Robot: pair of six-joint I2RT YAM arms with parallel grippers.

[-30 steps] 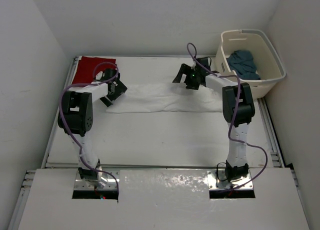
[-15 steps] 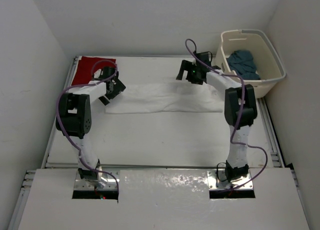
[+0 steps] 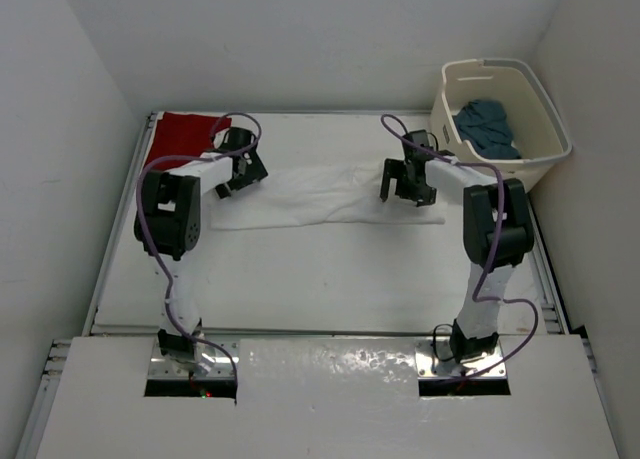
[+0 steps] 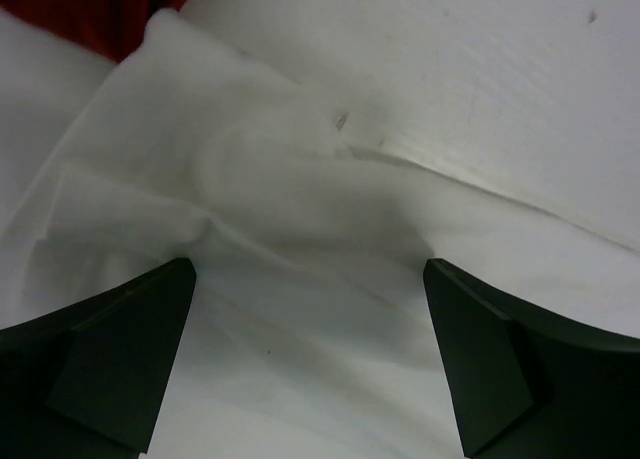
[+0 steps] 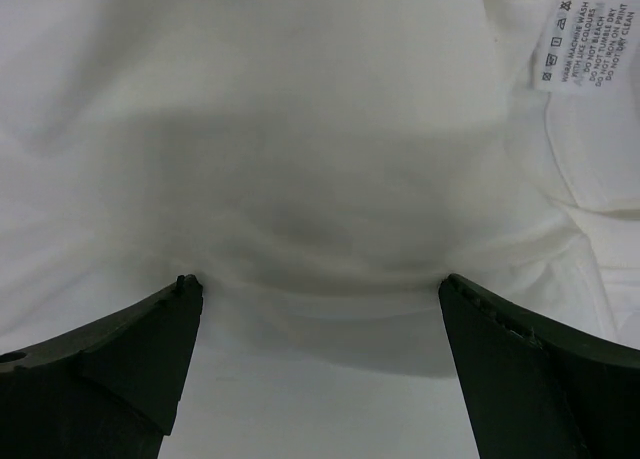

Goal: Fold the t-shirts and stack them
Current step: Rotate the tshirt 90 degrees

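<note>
White soft-cloth t-shirt [image 3: 320,194]: it lies as a long, rumpled band across the far middle of the white table [image 3: 300,279]. By its look the cloth is light, limp and not fragile. It will probably sag and crease wherever it is unsupported, so it is best taken by pinching a raised fold or an edge at both ends together.

Left gripper [image 3: 243,169]: poised over the band's left end, jaws spread wide, holding nothing, with wrinkled cloth beneath. Right gripper [image 3: 408,184]: likewise over the right end, jaws apart, near the printed white care label [image 5: 585,44]. Whether either gripper's fingertips touch the fabric cannot be told.

Deep red t-shirt [image 3: 185,137]: flat at the far left corner, its edge just beside the white shirt's corner. A careless pinch there could catch both layers.

Dark teal-blue t-shirt [image 3: 487,126]: crumpled inside the cream plastic laundry basket [image 3: 545,154] at the far right. The basket stands near the right arm, so its wall may limit any outward sweep.
</note>
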